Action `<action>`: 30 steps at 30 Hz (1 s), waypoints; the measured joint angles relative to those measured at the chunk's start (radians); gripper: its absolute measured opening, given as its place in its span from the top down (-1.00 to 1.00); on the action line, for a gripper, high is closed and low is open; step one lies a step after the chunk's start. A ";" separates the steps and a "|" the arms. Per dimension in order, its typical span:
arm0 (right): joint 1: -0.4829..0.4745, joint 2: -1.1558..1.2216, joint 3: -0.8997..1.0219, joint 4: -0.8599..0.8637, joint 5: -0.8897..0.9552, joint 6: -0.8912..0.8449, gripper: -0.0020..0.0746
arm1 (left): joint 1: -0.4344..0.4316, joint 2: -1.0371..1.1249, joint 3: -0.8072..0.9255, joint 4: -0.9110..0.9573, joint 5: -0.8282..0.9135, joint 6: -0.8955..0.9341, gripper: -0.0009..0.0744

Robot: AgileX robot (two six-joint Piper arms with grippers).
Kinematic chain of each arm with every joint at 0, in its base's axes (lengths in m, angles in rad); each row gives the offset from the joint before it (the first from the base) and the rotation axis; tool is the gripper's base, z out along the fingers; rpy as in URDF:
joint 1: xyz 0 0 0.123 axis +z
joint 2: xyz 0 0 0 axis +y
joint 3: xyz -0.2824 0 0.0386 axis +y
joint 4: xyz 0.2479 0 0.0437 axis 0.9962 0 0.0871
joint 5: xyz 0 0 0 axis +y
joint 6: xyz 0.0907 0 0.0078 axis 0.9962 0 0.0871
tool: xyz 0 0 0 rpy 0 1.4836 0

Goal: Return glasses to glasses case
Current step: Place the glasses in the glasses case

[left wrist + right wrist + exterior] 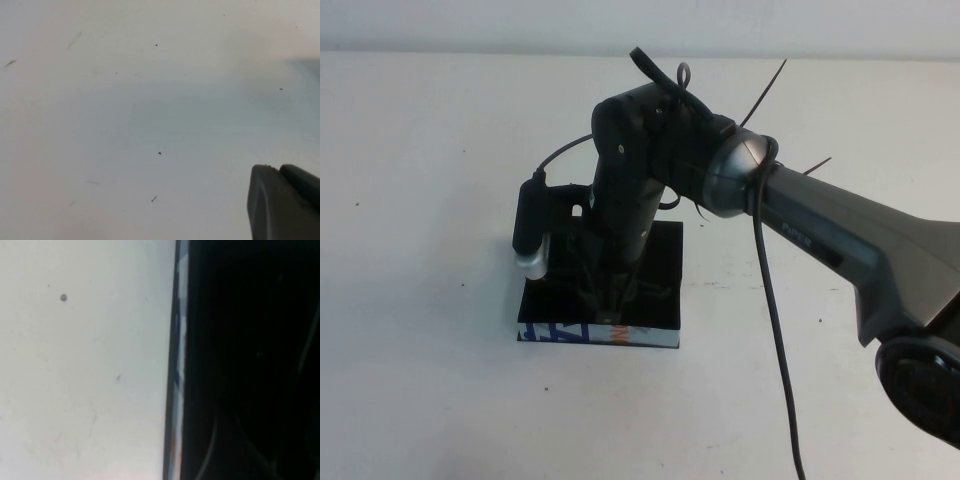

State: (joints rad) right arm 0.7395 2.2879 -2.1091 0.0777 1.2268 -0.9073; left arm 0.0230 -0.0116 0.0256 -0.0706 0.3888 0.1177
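We are reaching the right tool (612, 318), jaws spread, into the glasses case (658, 270) at frame center; glasses hidden. We should be lifting straight out. Left tool (285, 200): shut, empty, over bare surface (125, 125).

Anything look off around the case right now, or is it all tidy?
Nothing stands out. The glasses case sits flat on the table, with the right gripper reaching down into it. The glasses are hidden. The left gripper hangs over bare table.

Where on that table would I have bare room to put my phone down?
Left of the glasses case the table lies bare, also along the near edge before it. Over the case it's crowded: the right gripper hangs there. The left gripper is off over bare table.
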 joint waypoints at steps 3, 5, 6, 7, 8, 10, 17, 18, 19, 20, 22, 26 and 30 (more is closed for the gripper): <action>0.000 0.000 0.000 -0.009 0.000 0.022 0.15 | 0.000 0.000 0.000 0.000 0.000 0.000 0.99; 0.000 -0.001 0.000 -0.015 0.000 0.038 0.15 | 0.000 0.000 0.000 0.000 0.000 0.000 0.99; 0.000 -0.001 0.000 -0.016 0.000 0.042 0.15 | 0.000 0.000 0.000 0.000 0.000 0.000 0.99; 0.000 -0.003 0.000 -0.016 0.000 0.044 0.16 | 0.000 0.000 0.000 0.000 0.000 0.000 0.99; 0.000 -0.006 0.000 -0.016 0.000 0.044 0.16 | 0.000 0.000 0.000 0.000 0.000 0.000 0.99; 0.000 -0.014 0.000 -0.017 0.000 0.046 0.21 | 0.000 0.000 0.000 0.000 0.000 0.000 0.99; 0.000 -0.039 0.000 -0.022 0.000 0.049 0.44 | 0.000 0.000 0.000 0.000 0.000 0.000 0.99; 0.000 -0.039 0.000 -0.024 0.000 0.049 0.46 | 0.000 0.000 0.000 0.000 0.000 0.000 0.99; 0.000 -0.039 0.000 -0.024 0.000 0.049 0.47 | 0.000 0.000 0.000 0.000 0.000 0.000 0.99; 0.000 -0.039 0.000 -0.024 0.000 0.049 0.47 | 0.000 0.000 0.000 0.000 0.000 0.000 0.99; 0.000 -0.039 0.000 -0.024 0.000 0.049 0.48 | 0.000 0.000 0.000 0.000 0.000 0.000 0.99; 0.000 -0.039 0.000 -0.024 0.000 0.049 0.47 | 0.000 0.000 0.000 0.000 0.000 0.000 0.99; 0.000 -0.039 0.000 -0.024 0.000 0.065 0.34 | 0.000 0.000 0.000 0.000 0.000 0.000 0.99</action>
State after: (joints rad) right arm 0.7395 2.2492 -2.1091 0.0541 1.2268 -0.8425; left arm 0.0230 -0.0116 0.0256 -0.0706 0.3888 0.1177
